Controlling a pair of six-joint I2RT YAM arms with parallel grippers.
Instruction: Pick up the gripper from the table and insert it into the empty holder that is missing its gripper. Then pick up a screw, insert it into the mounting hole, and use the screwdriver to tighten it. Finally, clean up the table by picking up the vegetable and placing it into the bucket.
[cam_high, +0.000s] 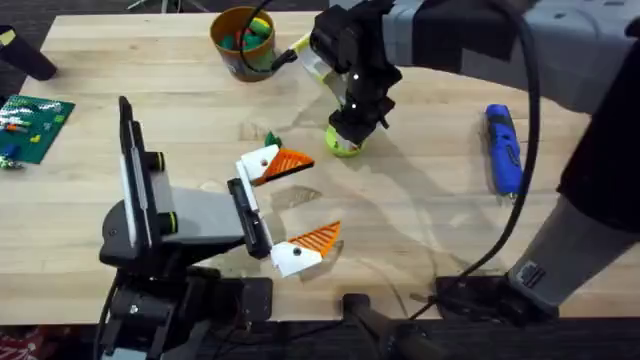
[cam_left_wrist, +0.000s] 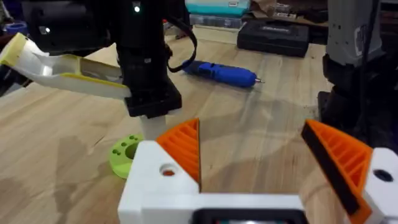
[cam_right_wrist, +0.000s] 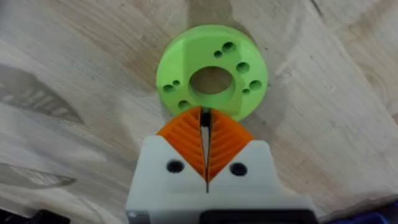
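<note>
Nearest the bases, the left hand (cam_high: 283, 208) is held well above the surface (cam_high: 420, 230), its white fingers with orange pads spread wide apart and holding nothing. It seems parked there to leave the middle free for the other arm.

Farther out, toward one o'clock from it, the right hand (cam_high: 352, 132) points straight down on a green disc (cam_high: 343, 143). In the right wrist view the two orange pads (cam_right_wrist: 186, 140) are pressed together at the near rim of the green disc (cam_right_wrist: 211, 71), which lies flat on the wood, hole upward. I cannot tell whether they pinch the rim's edge or only touch it; the vertical approach suits nipping a thin disc by its rim so that it can be lifted.

The screwdriver (cam_high: 503, 148) lies at three o'clock from the disc, well apart, set aside and out of the way.

Farthest, at eleven o'clock from the disc, stands the bucket (cam_high: 243, 41), already holding some coloured bits. It is near enough for a short carry; judging by this, the cleaning-up step is in hand.
</note>
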